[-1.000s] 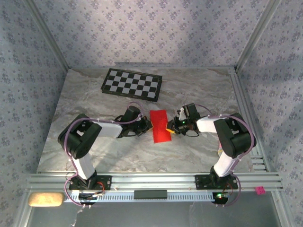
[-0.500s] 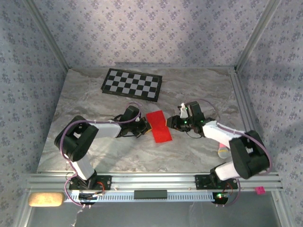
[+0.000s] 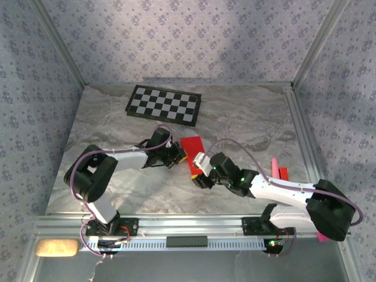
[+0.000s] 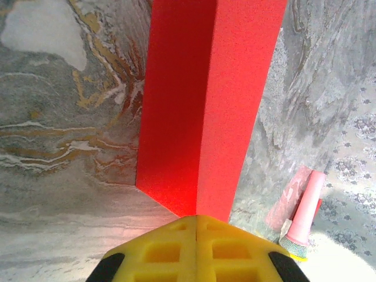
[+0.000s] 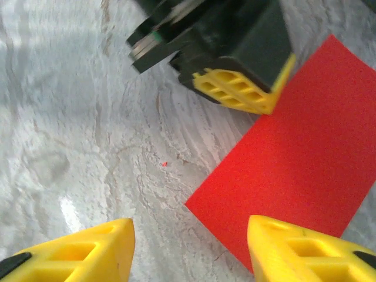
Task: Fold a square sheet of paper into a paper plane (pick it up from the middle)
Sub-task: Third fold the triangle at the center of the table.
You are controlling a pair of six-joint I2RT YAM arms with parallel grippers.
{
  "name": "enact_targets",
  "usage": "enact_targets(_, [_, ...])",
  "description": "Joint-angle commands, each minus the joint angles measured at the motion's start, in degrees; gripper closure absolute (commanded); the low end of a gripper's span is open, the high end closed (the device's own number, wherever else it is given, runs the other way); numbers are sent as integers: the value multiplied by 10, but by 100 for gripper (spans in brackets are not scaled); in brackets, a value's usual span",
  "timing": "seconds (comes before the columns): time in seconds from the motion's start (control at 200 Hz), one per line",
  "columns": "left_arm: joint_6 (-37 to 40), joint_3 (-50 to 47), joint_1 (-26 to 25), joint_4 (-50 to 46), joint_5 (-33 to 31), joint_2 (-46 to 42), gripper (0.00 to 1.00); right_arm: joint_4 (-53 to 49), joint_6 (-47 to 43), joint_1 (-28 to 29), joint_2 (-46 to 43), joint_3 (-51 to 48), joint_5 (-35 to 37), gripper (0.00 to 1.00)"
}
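Just on the near side of the checkerboard (image 3: 164, 105), the square sheet of paper (image 3: 191, 147) is lying creased on the table (image 3: 252, 117). The left gripper (image 4: 195, 235) is pinching its edge, fingers pressed together. The right gripper (image 5: 189, 232) is hovering, fingers spread, over the sheet's end farthest from the checkerboard.

A bench (image 3: 252, 117) with a grey, marble-veined top stands inside 3 walls (image 3: 194, 41) papered in pale blue-grey with a small repeating floral motif. Bare aluminium posts (image 3: 56, 44) rise at the back corners, and a slotted aluminium rail (image 3: 188, 226) runs along the near edge. Soft light leaves a paler patch on the back wall.
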Motion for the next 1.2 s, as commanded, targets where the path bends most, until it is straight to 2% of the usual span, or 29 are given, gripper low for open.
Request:
enact_targets(0.0, [-10,15,3,-20,13,-19,100,51,-93,39,30,-6,100,45])
enact_targets(0.215, [-11,15,3,-20,15,-17,100,117,-116,81,101,-1,220,45])
enact_targets(0.49, [-7,17,4,-21,14,-19,100,152,-138,89,154,1,258,49])
enact_targets(0.695, [-5,16,4,-22,15,-18,100,155,-134,90,170,-2,258,54])
enact_targets(1.194, [0,15,5,-28,10,-24,99,160,-107,95,166,-5,269,79])
